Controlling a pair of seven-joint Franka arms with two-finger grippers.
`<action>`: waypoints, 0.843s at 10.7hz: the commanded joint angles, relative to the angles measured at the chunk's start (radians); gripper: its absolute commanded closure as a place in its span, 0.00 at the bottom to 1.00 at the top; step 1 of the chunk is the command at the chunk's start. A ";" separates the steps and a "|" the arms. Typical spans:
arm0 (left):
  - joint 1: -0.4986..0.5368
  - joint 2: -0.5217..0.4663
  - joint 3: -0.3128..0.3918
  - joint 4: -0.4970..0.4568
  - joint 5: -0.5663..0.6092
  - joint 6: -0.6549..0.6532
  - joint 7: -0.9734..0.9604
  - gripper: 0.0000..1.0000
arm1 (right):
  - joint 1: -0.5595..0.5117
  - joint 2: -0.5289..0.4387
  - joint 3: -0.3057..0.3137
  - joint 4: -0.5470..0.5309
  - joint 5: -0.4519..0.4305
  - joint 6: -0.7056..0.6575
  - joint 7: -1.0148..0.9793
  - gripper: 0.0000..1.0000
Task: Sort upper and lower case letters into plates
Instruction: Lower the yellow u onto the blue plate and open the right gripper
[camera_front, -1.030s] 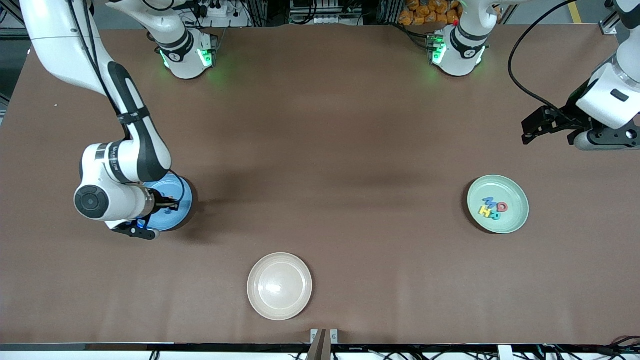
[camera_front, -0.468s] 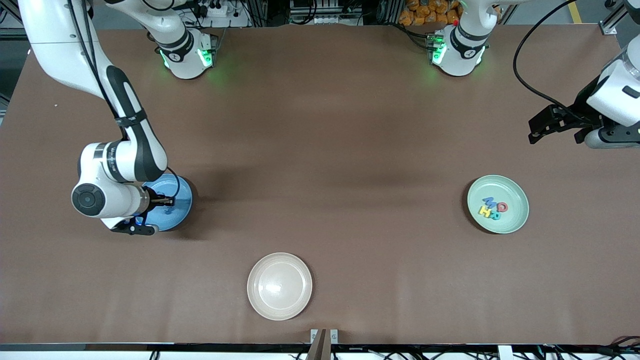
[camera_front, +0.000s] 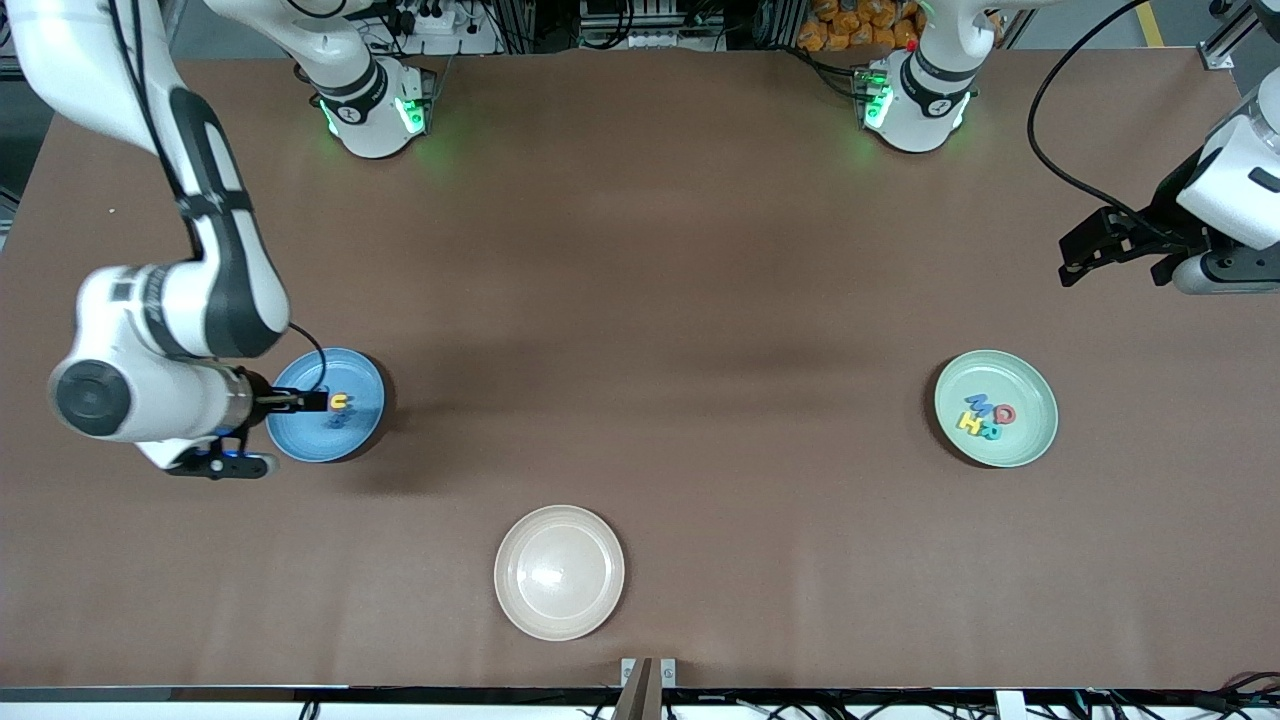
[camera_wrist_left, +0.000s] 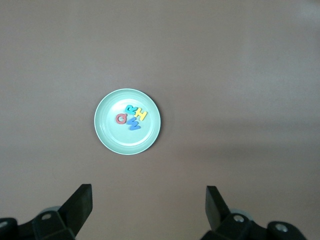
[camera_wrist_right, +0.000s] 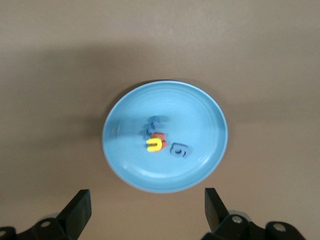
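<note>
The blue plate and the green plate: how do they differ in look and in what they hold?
The blue plate lies toward the right arm's end, the green plate toward the left arm's. The blue one's letters overlap in a small heap; the green one's letters lie flat, side by side. Both are round, shallow and look alike in size.

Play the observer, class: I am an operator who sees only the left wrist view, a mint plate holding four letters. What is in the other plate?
Observer: The light blue plate, toward the right arm's end, holds a yellow letter lying on a red letter, with blue letters beside them.
Operator: Where is the right gripper?
Observer: The right gripper hangs open over that plate, holding nothing.
Operator: Anything else on the table?
Observer: A cream plate lies nearer the front camera than the light blue plate and the mint plate.
</note>
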 joint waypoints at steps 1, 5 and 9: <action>0.006 -0.013 0.000 0.002 -0.010 -0.012 0.017 0.00 | 0.006 -0.132 0.007 0.023 -0.001 -0.067 -0.005 0.00; 0.006 -0.013 0.000 0.002 -0.008 -0.016 0.017 0.00 | 0.000 -0.289 0.091 0.056 -0.017 -0.136 0.000 0.00; 0.004 -0.013 -0.002 0.002 -0.008 -0.016 0.017 0.00 | -0.009 -0.364 0.064 0.070 -0.016 -0.252 -0.012 0.00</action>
